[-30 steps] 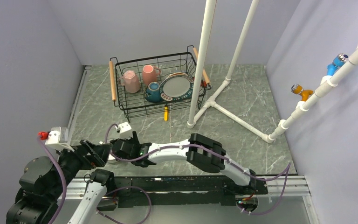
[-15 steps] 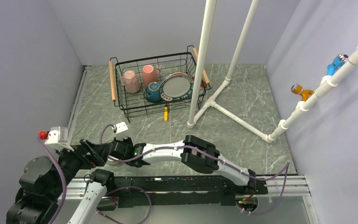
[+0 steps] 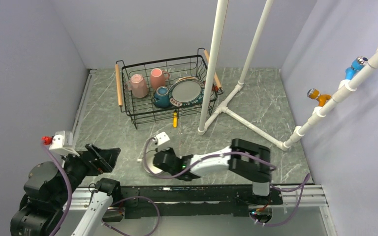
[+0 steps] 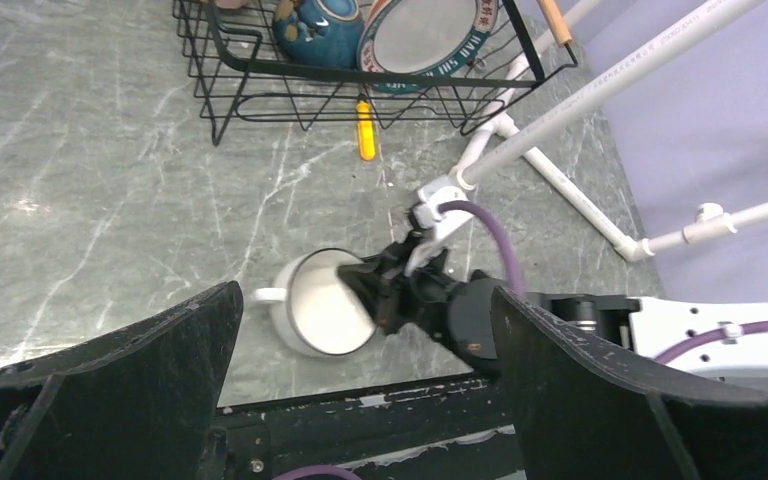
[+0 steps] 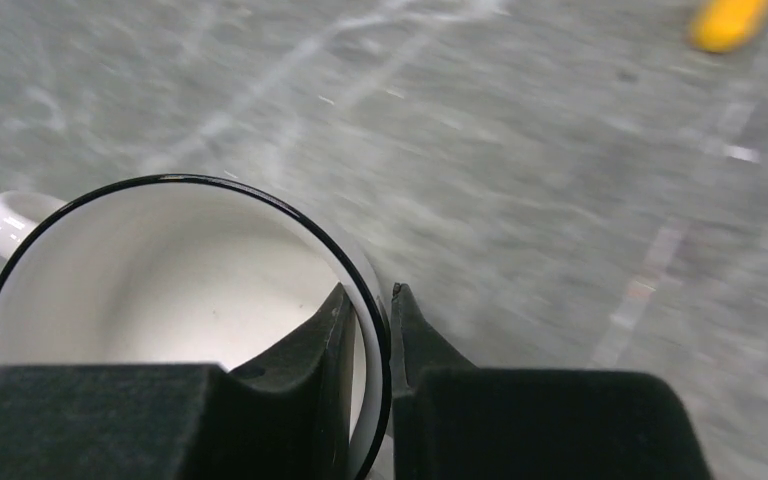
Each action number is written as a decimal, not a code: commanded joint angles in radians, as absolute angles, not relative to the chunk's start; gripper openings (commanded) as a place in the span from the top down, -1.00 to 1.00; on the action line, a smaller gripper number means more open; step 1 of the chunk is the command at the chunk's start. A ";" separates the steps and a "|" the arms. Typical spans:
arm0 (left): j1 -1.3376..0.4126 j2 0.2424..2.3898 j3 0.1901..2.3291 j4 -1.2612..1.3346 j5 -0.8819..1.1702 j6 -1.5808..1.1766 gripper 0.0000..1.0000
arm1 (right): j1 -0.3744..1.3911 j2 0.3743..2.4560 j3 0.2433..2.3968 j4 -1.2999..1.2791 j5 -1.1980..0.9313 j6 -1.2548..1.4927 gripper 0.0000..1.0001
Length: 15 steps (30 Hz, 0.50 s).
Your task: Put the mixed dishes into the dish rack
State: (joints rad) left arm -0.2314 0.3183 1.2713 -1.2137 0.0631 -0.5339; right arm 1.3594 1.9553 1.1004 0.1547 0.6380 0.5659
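At the far left of the top view the left arm is folded back over its base, and the left gripper [image 3: 102, 157] hangs above the marble table [image 3: 256, 113] with its fingers spread as wide as they go and nothing between them. Just to its right, near the table's near edge, is the white handled cup [image 4: 320, 315], mouth up, its handle pointing back toward the left arm. The right gripper [image 5: 368, 300] is clamped on the cup's rim at the side away from the handle. One finger is inside the cup and the other outside, with only the thin wall between them. Whether the cup's base is touching the table cannot be told. The right arm lies low and stretched leftward from its base, elbow bent up at the right, wrist roughly level. Bare table lies between the cup and the dish rack [image 3: 142, 110], which stands well apart toward the back. The rack holds two pink mugs [image 3: 138, 84] along its left side, then the dark-blue vessel [image 3: 161, 97], and the big plate [image 3: 187, 91] leaning at the right. A small yellow tool [image 3: 175, 119] lies on the table just in front of the rack. Right of that, a white pipe frame [image 3: 211, 64] rises close beside the rack's right end, its feet spreading over the table's right half.
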 commanded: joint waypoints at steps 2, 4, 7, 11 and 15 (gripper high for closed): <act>-0.232 0.356 1.202 -1.107 0.171 -0.606 -0.99 | 1.324 1.611 0.862 0.411 0.724 0.368 1.00; -0.232 0.366 1.156 -1.057 0.249 -0.643 -0.99 | 1.304 1.488 0.768 0.446 0.727 0.292 1.00; -0.232 0.366 1.050 -0.930 0.377 -0.725 -0.99 | 1.247 1.297 0.617 0.528 0.635 0.173 1.00; -0.232 0.378 0.859 -0.638 0.634 -0.899 -0.96 | 1.135 1.049 0.442 0.606 0.391 -0.020 1.00; -0.232 0.431 0.741 -0.422 0.797 -1.046 -0.90 | 1.077 0.889 0.375 0.648 0.314 -0.169 1.00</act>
State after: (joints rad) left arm -0.2314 0.3786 0.8146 -0.7414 0.5385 -0.8482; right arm 1.1076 1.0088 0.4095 0.4618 0.4709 0.0410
